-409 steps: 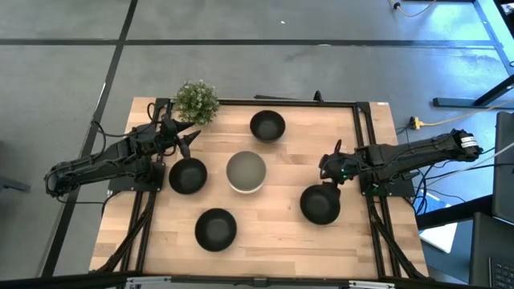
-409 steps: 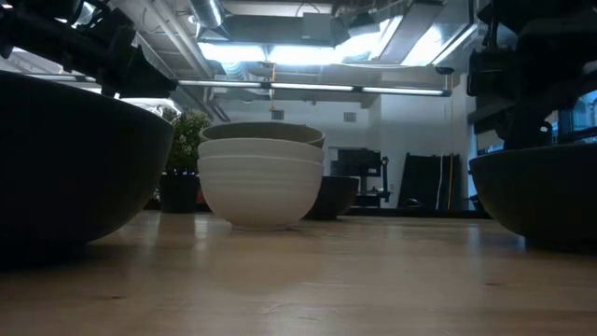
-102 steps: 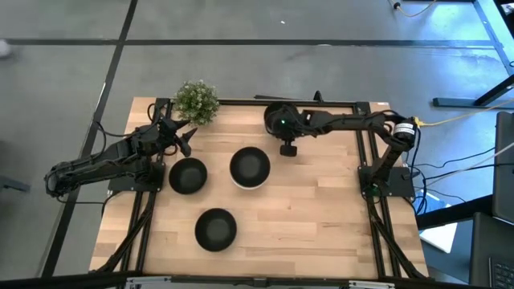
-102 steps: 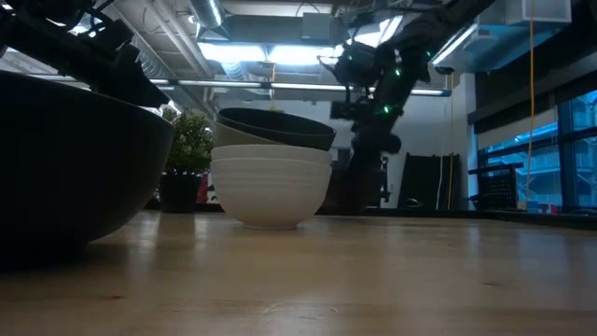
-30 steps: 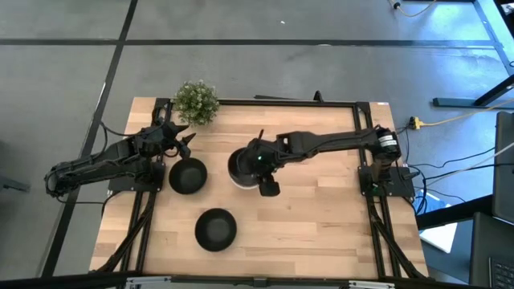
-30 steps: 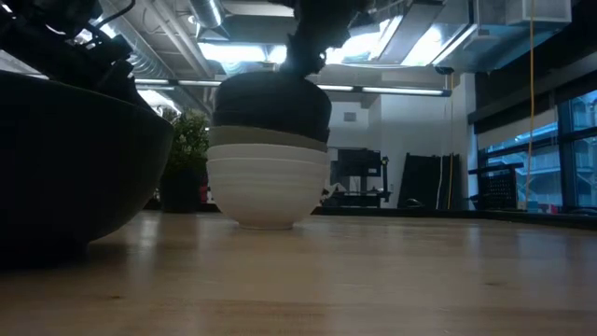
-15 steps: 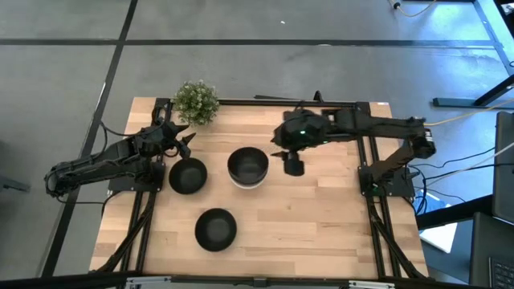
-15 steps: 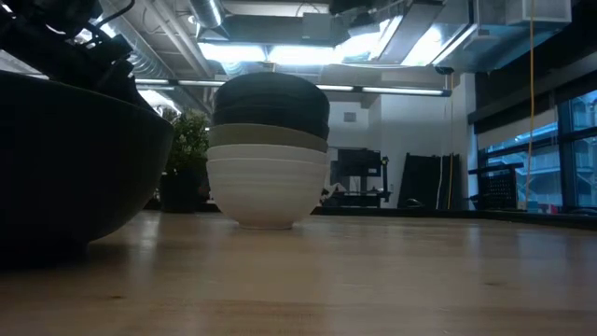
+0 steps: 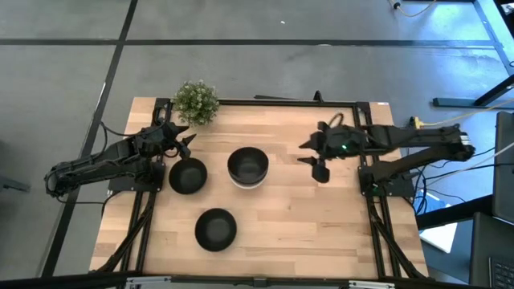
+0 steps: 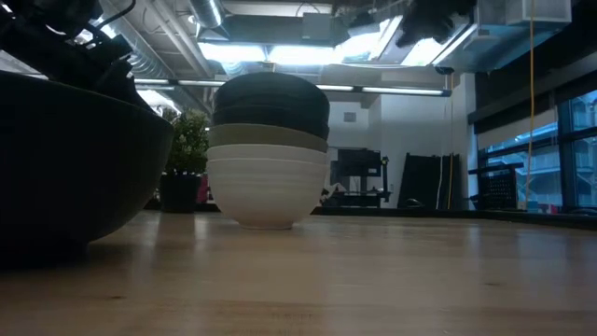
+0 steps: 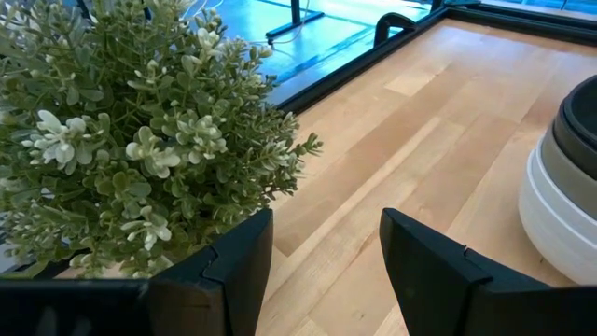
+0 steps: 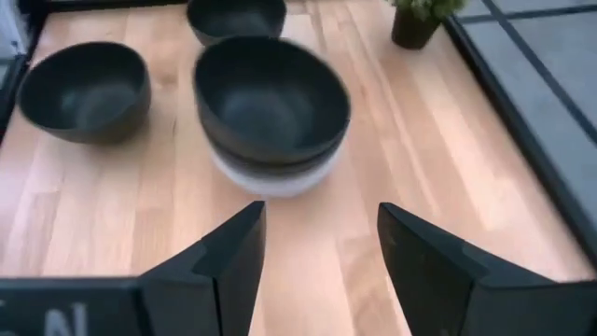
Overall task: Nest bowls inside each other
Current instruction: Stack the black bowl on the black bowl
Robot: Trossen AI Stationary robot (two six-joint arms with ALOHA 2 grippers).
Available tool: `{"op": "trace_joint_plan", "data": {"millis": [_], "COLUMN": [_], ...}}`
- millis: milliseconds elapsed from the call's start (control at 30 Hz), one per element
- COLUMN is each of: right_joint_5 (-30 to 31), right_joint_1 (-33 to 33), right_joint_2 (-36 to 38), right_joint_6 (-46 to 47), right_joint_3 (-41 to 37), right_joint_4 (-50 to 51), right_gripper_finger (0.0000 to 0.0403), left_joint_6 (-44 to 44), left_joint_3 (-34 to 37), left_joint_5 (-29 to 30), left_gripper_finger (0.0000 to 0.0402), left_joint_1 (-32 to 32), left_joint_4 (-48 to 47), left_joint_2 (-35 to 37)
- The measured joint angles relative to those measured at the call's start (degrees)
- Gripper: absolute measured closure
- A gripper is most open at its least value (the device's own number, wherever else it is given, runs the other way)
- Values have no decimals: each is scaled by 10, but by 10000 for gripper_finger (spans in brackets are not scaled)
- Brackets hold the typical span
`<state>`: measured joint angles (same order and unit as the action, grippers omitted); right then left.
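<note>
The nested stack (image 9: 247,167) stood near the middle of the table (image 9: 321,233), white at the base, a grey-olive band above it and glossy black on top; the low view showed the layers sitting level. Two loose black bowls remained: one (image 9: 187,175) just beside the stack at its nine o'clock, the other (image 9: 215,228) toward its seven o'clock, nearer the front edge.

The right gripper (image 9: 316,158) hung above the table at the stack's three o'clock, well apart from it, fingers spread and holding nothing; its wrist view looked between the parted fingers at the stack (image 12: 270,112) and both loose bowls. The left gripper (image 9: 178,138) waited at about eleven o'clock of the stack, beside the potted plant (image 9: 197,101), fingers likewise parted and empty.

By their look these bowls were rigid and glazed, probably ceramic or a hard plastic, so likely slick on the wall and liable to chip if dropped from a height. The rim seemed the sensible hold: one finger inside, one outside, pinching the lip, then lowering straight down so the bowl seated without rocking the stack. A tall stack would tip more readily from a sideways knock.

No brand, label or readable writing showed on any bowl or on the table
</note>
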<state>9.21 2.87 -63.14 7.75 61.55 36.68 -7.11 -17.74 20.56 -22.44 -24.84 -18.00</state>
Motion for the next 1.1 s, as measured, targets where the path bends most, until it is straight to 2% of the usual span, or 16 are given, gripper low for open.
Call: {"op": "trace_joint_plan", "data": {"millis": [233,433,600,900,1100], "right_joint_5": [-32,-37,-37,-22,13], "right_joint_1": [12,12,11,11,11], "right_joint_2": [151,201,201,201,201], "right_joint_6": [12,-5,-5,-37,-50], "right_joint_3": [-207,-308,-349,-351,-351], "right_joint_4": [-206,-300,-351,-357,-357], "right_gripper_finger": [194,194,194,194,194], "left_joint_6": [-2,-3,-3,-38,-55], "left_joint_3": [0,0,0,0,0], "left_joint_5": [-1,-3,-6,-23,-23], "left_gripper_finger": [208,208,208,207,171], "left_joint_1": [0,0,0,0,0], "left_joint_4": [1,29,54,47,42], "left_joint_2": [0,0,0,0,0]}}
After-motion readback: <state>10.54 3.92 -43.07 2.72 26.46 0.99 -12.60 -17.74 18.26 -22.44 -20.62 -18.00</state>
